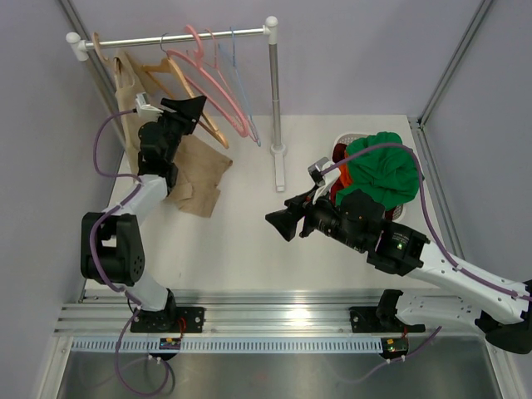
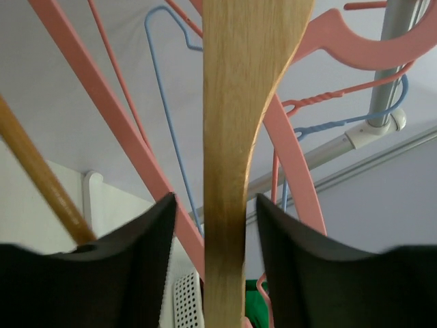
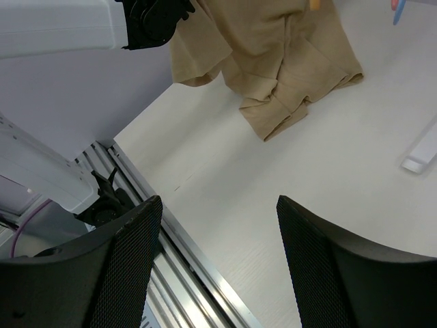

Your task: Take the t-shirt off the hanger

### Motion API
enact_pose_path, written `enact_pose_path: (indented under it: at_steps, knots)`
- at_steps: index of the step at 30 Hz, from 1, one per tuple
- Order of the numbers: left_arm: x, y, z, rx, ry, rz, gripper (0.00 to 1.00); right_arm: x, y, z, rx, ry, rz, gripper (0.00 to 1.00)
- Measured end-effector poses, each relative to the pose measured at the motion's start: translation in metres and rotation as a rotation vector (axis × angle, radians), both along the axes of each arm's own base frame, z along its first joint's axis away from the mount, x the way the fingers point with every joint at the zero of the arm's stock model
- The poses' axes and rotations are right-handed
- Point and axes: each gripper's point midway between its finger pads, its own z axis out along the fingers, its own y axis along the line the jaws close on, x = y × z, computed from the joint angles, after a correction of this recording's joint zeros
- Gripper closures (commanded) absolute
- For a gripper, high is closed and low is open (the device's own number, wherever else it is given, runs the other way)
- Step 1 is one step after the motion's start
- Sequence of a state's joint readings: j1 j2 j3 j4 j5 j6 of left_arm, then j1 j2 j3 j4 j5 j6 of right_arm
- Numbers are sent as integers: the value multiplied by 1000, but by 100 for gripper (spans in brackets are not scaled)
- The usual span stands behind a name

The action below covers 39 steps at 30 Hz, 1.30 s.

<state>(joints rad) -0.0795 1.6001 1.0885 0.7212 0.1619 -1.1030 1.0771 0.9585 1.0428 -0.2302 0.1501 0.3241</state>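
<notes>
The wooden hanger point(image 1: 214, 130) hangs bare on the rail point(image 1: 174, 37) at the back left. My left gripper point(image 1: 195, 108) is up at it. In the left wrist view the hanger's flat arm point(image 2: 232, 137) runs between the two fingers, with a gap on each side, so the left gripper point(image 2: 215, 260) is open around it. The green t-shirt point(image 1: 378, 170) lies bunched in a white basket point(image 1: 342, 137) at the right, off the hanger; a patch of the t-shirt point(image 2: 254, 307) shows behind the wood. My right gripper point(image 1: 283, 223) hovers open and empty over the table point(image 3: 328, 178).
Pink hangers point(image 1: 220, 83) and a thin blue hanger point(image 1: 241, 91) hang right beside the wooden one. A beige top point(image 1: 199, 179) hangs at the rail's left end and drapes onto the table. The rack's post point(image 1: 274, 91) stands mid-table. A metal rail point(image 3: 191, 260) edges the near side.
</notes>
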Motion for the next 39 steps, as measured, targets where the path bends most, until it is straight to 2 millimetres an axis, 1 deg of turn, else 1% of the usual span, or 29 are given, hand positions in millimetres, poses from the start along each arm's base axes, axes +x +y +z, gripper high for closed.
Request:
enact_pose_path:
  at_steps: [1, 3, 4, 8, 10, 12, 14, 15, 16, 17, 21, 24, 26, 29, 30, 31, 34, 37, 39]
  knots:
    - [-1, -1, -2, 1, 3, -10, 29, 0, 0, 0, 0, -1, -2, 24]
    - [-3, -2, -6, 5, 13, -31, 17, 1, -1, 0, -1, -1, -6, 24]
    - [-4, -2, -8, 7, 17, -39, 1, 1, -1, 0, 0, -1, -6, 24]
    - [-13, -2, -15, 26, 48, -77, 1, 1, -1, 0, -1, -1, -9, 23]
    - [-22, -2, -15, 43, 62, -92, 1, 2, -1, 0, -1, -2, -13, 22]
    - [-36, -3, -11, 64, 63, -103, 1, 3, -1, 0, -1, -3, -17, 21]
    - [-57, -3, -2, 89, 49, -112, 1, 4, -2, 0, 0, -4, -25, 16]
    - [-69, -4, 1, 99, 44, -116, 1, 4, -2, 0, 0, -4, -26, 16]
    - [-83, -3, 5, 118, 37, -116, 1, 6, -3, 0, -1, -5, -36, 2]
    - [-98, -3, 11, 139, 17, -114, 1, 7, -4, 1, 1, -5, -47, 0]
    - [-157, -5, 23, 236, -29, -110, 1, 14, -12, 2, 5, -17, -103, 0]
    - [-202, -8, 25, 315, -62, -119, 1, 17, -21, 5, 14, -28, -141, 1]
    - [-229, -6, 21, 378, -70, -119, 1, 18, -28, 8, 26, -40, -164, 1]
    - [-263, 0, 14, 482, -89, -106, 1, 17, -44, 10, 49, -66, -201, 0]
    - [-270, 2, 5, 523, -75, -110, 1, 16, -50, 9, 56, -74, -212, 1]
    - [-286, 3, 8, 548, -109, -104, 1, 16, -56, 7, 62, -82, -229, 1]
    - [-319, 3, 1, 634, -161, -124, 1, 14, -77, 0, 100, -105, -278, 0]
    - [-337, -3, -8, 685, -187, -178, 1, 12, -97, -11, 126, -117, -325, 1]
    - [-339, -6, -20, 707, -171, -211, 1, 12, -108, -14, 144, -125, -354, 1]
